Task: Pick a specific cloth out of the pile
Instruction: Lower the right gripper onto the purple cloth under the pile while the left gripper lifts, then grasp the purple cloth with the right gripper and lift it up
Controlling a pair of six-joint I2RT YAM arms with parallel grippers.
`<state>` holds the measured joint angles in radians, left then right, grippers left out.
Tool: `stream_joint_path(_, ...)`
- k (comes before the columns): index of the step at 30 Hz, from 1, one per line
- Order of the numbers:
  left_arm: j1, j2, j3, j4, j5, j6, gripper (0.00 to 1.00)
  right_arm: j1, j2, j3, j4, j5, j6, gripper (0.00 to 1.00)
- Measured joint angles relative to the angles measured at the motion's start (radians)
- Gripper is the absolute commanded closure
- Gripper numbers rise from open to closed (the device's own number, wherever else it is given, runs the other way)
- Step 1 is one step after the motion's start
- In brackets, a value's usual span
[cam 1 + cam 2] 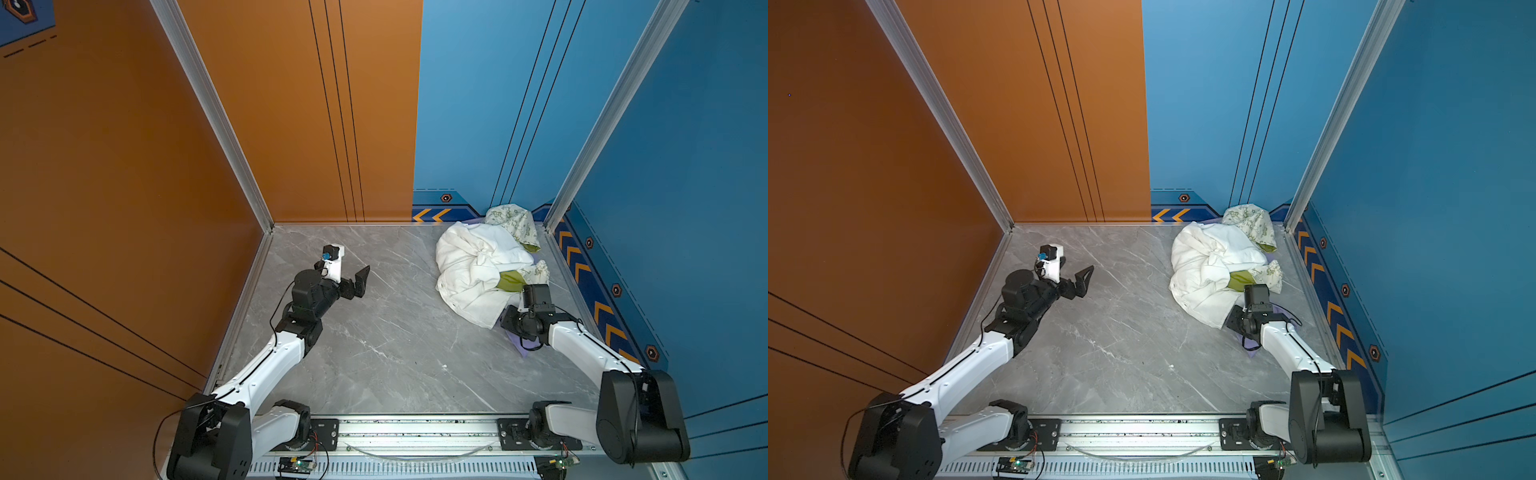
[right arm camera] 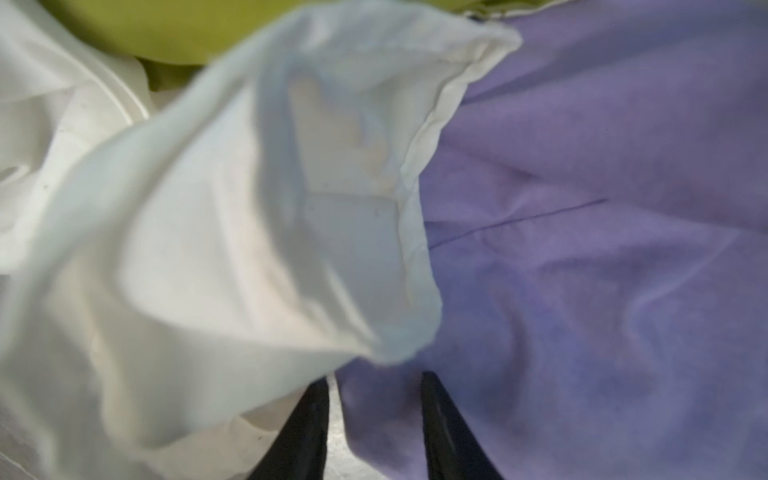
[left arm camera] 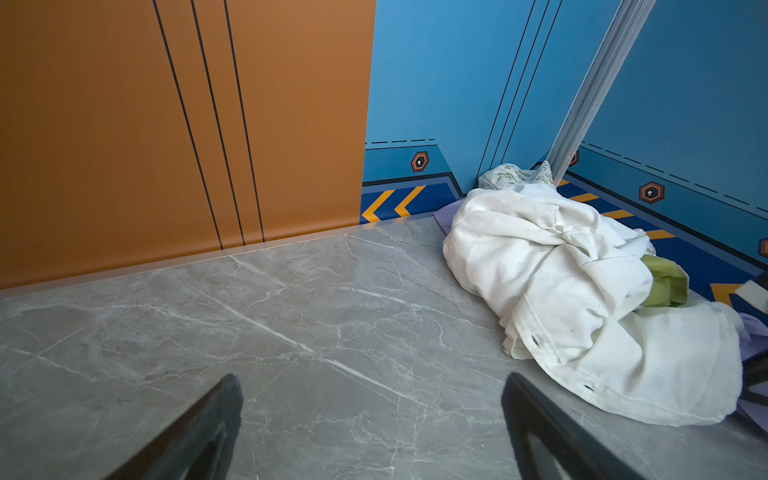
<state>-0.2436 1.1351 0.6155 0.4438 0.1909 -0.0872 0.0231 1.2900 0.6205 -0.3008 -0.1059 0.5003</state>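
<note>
The pile (image 1: 461,291) is lying in the far right corner of the grey marble table (image 1: 395,340), close against the blue walls. It is being topped by a crumpled white garment (image 1: 478,253). A cream cloth with green print (image 1: 515,222) is bunched at its far side, and a plain green fold (image 1: 510,281) is showing at its near right. The cloth (image 2: 582,249), lilac-purple, is lying at the bottom of the pile, on the table and overlapped by a white hem. In both top views only slivers of it are being seen, at the right edge of the pile and at the near edge under the right arm. The right tool (image 2: 374,380) is being held low at the near right edge of the pile. Its jaws are standing a little apart with an edge of the cloth lying between them, but whether the fabric is being pinched cannot be told. The left tool (image 3: 372,384) is being held above the far left of the table, well apart from the pile, with jaws spread wide over bare marble.
</note>
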Motion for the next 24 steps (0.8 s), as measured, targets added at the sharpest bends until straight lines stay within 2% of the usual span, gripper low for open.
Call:
stream_joint_path(1,0.000,0.000,0.000,-0.002,0.000,0.001,0.02,0.000,0.009,0.001,0.003,0.000,-0.001,0.70)
stream_joint_path(4,0.000,-0.002,0.000,-0.012,-0.003,0.008,0.02,-0.004,0.019,0.002,0.006,0.001,-0.005,0.84)
stream_joint_path(6,0.000,-0.010,0.000,-0.017,-0.003,0.015,0.02,-0.008,0.019,0.001,0.010,0.000,0.000,0.87)
stream_joint_path(10,-0.007,-0.033,-0.002,-0.019,-0.010,0.035,0.02,-0.014,0.008,0.001,0.018,0.001,0.000,1.00)
stream_joint_path(16,-0.013,-0.040,-0.006,-0.020,-0.021,0.056,0.02,-0.020,-0.085,-0.007,0.026,0.001,0.003,1.00)
stream_joint_path(24,-0.015,-0.040,-0.006,-0.022,-0.030,0.069,0.02,-0.032,-0.293,-0.015,0.024,0.002,0.006,1.00)
